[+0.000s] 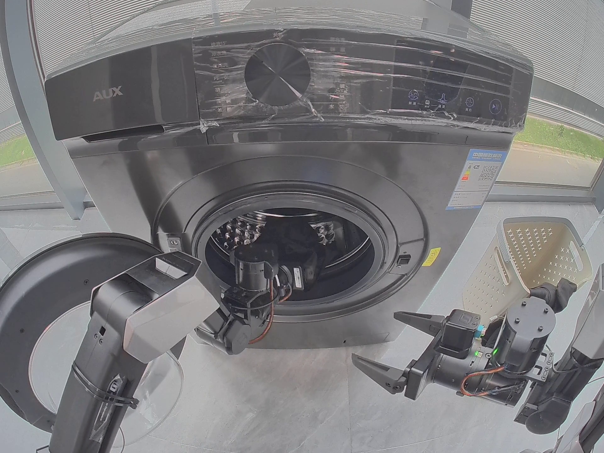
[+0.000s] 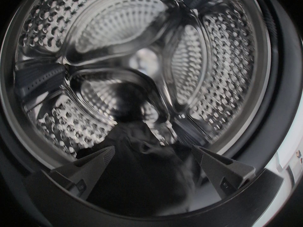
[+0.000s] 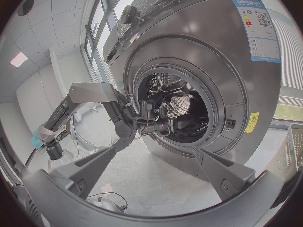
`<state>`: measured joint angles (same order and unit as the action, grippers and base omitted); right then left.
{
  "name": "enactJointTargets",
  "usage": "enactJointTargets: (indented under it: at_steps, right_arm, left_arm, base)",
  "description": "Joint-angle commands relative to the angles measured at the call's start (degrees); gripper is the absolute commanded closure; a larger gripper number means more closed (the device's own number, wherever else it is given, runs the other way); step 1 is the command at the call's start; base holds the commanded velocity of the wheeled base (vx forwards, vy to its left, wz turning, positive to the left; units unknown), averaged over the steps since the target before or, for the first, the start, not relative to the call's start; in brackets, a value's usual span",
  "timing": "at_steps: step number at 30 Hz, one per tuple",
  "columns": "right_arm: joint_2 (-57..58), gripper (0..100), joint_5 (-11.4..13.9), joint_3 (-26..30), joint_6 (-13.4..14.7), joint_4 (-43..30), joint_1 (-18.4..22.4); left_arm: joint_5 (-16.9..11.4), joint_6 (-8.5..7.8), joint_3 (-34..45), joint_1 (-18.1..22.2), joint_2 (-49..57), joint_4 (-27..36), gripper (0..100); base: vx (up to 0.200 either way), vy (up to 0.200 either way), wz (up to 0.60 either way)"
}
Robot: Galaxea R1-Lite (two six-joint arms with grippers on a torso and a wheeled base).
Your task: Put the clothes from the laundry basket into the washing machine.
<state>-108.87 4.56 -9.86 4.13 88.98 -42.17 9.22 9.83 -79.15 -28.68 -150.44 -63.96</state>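
Note:
The grey washing machine (image 1: 283, 158) stands with its round door (image 1: 38, 322) swung open to the left. My left arm's wrist (image 1: 255, 275) is at the drum mouth. My left gripper (image 2: 152, 148) is open inside the steel drum (image 2: 189, 63), its fingers on either side of dark clothes (image 2: 142, 171) lying on the drum floor. The same dark clothes (image 1: 302, 240) show through the opening. My right gripper (image 1: 374, 335) hangs open and holds nothing, low over the floor to the right of the machine front. The cream laundry basket (image 1: 535, 253) stands upright behind it.
Grey floor tiles (image 1: 302, 397) spread in front of the machine. The open door's glass bowl (image 3: 88, 126) sits beside my left arm (image 3: 91, 93). The basket's rim (image 3: 293, 148) is close to my right gripper (image 3: 153, 148). Windows run behind the machine.

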Motion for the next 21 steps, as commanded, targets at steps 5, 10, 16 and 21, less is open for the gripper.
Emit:
enactJointTargets:
  at_steps: [5, 10, 16, 21]
  right_arm:
    - [-0.11, 0, 0.01, 0.02, 0.00, 0.32, -0.20]
    - [-0.02, 0, 0.01, -0.07, 0.00, 0.32, -0.11]
    - [-0.02, 0, 0.01, -0.07, 0.00, 0.41, -0.11]
    - [-0.02, 0, 0.01, -0.07, 0.00, 0.41, -0.02]
  left_arm:
    - [-1.83, -0.68, 3.22, -1.55, -0.11, 0.68, 0]
    - [-1.75, -1.21, 2.69, -1.55, -1.61, 1.12, 0]
    - [-1.66, -2.18, 2.34, -1.37, -2.66, 1.03, 100]
    - [-1.04, -2.44, -0.04, -0.93, -2.49, 0.77, 100]
  base:
    - [0.000, 0.000, 0.00]
    - [0.000, 0.000, 0.00]
    - [0.000, 0.000, 0.00]
    - [0.000, 0.000, 0.00]
